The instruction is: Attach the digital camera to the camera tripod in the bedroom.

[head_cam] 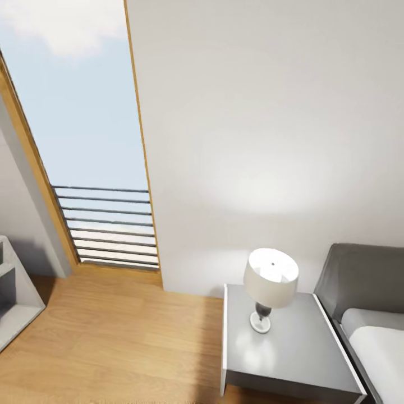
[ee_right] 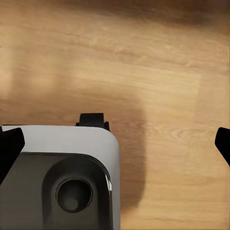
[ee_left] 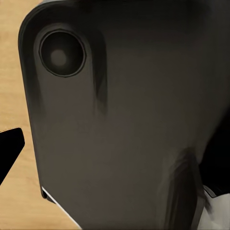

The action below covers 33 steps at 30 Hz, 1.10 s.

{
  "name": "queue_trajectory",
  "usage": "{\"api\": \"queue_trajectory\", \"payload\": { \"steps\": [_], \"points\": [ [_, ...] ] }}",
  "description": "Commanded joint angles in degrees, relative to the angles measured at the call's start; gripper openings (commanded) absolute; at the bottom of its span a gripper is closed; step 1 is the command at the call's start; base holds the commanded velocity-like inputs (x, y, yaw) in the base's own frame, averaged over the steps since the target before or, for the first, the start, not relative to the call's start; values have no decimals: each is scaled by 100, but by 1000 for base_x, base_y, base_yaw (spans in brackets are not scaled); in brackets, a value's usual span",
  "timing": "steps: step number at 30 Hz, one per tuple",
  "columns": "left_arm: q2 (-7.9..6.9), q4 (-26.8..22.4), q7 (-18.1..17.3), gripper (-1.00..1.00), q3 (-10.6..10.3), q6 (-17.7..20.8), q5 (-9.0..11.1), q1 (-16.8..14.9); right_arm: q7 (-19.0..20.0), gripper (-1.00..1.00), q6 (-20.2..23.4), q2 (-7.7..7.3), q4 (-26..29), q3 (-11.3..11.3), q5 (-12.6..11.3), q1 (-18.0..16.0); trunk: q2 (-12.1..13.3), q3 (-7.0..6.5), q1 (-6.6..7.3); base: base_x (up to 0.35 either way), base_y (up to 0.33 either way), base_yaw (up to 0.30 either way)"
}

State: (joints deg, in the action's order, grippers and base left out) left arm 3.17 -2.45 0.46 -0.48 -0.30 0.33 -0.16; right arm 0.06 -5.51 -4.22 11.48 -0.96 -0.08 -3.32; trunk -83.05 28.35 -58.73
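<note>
Bedroom, head view: pale grey wall w/ tall wood-framed window, dark rails across its lower part. Light wood floor. Grey nightstand beside grey bed; white-shaded lamp stood on nightstand. White shelf unit at left edge.

Right gripper: fingertips far apart, wide open, nothing held, over floor & robot base.

Left gripper: one fingertip visible, opening can't be judged; dark robot body close.
</note>
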Motion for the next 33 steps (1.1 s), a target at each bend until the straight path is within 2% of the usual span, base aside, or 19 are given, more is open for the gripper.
{"api": "queue_trajectory", "payload": {
  "steps": [1,18,24,25,33],
  "points": [
    [0,-2,5,100,-5,-4,5,-2,-1,100,-19,0,-3,-9,-1,-2,-3,9,0,0,0,236],
    [-1,-2,6,100,-5,-5,2,-2,-7,100,-27,0,-5,-28,-4,-2,-3,18,0,0,0,284],
    [-1,-1,6,100,-5,-5,2,-2,-8,100,-343,0,1,-28,-2,-2,-3,34,0,0,0,240],
    [-1,-3,6,100,-5,-5,2,-2,-11,100,-499,0,0,-29,-2,-2,-3,41,0,0,0,182],
    [-1,-2,6,100,-5,-5,4,-2,-13,100,-586,-6,0,-56,-1,-2,-3,95,0,0,0,172]
  ]
}}
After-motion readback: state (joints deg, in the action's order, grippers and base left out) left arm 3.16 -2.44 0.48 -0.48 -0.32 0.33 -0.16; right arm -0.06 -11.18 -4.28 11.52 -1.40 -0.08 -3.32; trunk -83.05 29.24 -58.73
